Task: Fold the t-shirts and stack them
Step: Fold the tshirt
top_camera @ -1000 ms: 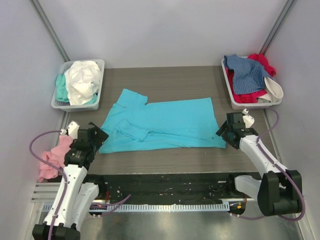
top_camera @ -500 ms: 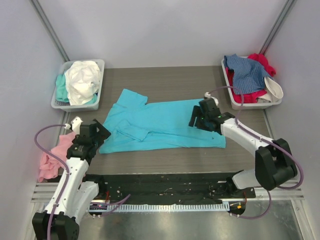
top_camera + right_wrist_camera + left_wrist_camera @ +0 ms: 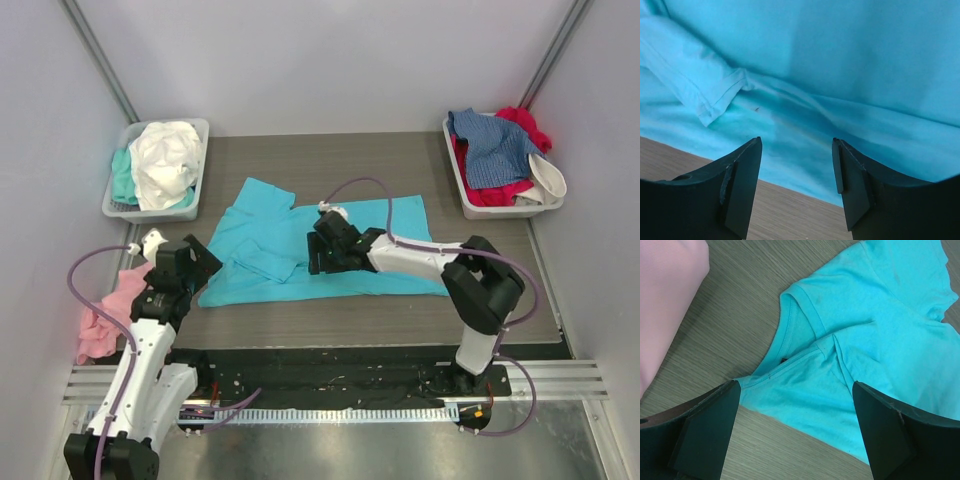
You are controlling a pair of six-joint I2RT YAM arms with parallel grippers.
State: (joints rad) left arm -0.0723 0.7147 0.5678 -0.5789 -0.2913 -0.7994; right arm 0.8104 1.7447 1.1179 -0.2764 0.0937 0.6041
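the table point(image 3: 400, 160) carries a turquoise t-shirt point(image 3: 300, 225) spread flat at its middle, one sleeve already turned in, probably ready for folding before stacking. more shirts sit heaped in the left tray point(image 3: 118, 200) and right tray point(image 3: 455, 170). a pink shirt point(image 3: 105, 320) lies by the left arm. the right gripper point(image 3: 797, 150) hovers low over the turquoise cloth, jaws partly apart, grasping nothing. the left gripper point(image 3: 795, 405), spread wide and empty, hangs over the collar.

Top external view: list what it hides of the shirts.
- turquoise t-shirt: its middle lies under the right gripper and its arm.
- mint shirt: mostly buried beneath the white shirt in the left tray.
- red shirt: largely covered by the denim-blue shirt; the pile's count is unclear.
- pink shirt: partly behind the left arm.
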